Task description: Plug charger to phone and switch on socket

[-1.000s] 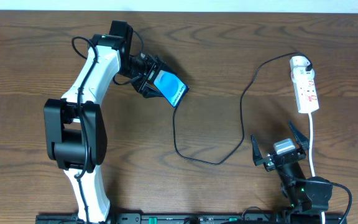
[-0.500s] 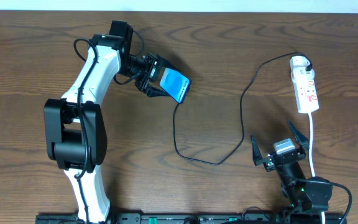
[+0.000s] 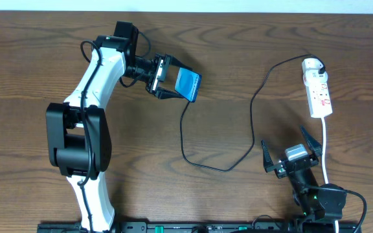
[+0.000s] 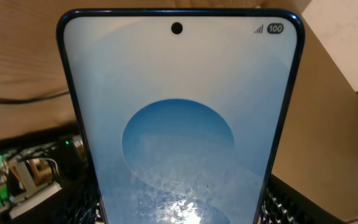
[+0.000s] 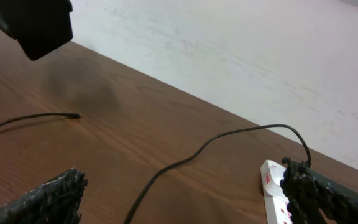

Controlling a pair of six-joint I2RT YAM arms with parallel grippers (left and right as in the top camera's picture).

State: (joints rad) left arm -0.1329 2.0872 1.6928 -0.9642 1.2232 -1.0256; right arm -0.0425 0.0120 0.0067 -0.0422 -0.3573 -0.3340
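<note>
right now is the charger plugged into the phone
Unplugged: the charger tip lies free on the table, apart from the phone.

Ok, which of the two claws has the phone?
The left claw grips the phone, whose screen fills that wrist's view; the right claw stands open and empty near the socket.

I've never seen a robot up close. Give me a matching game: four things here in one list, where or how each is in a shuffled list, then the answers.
1. phone
2. charger
3. socket
4. right fingers

A. spread open, holding nothing
B. lying at the right side of the table
C. held above the wood between the left fingers
D. looping across the wood, small tip lying free

Pairs: 1-C, 2-D, 3-B, 4-A
</note>
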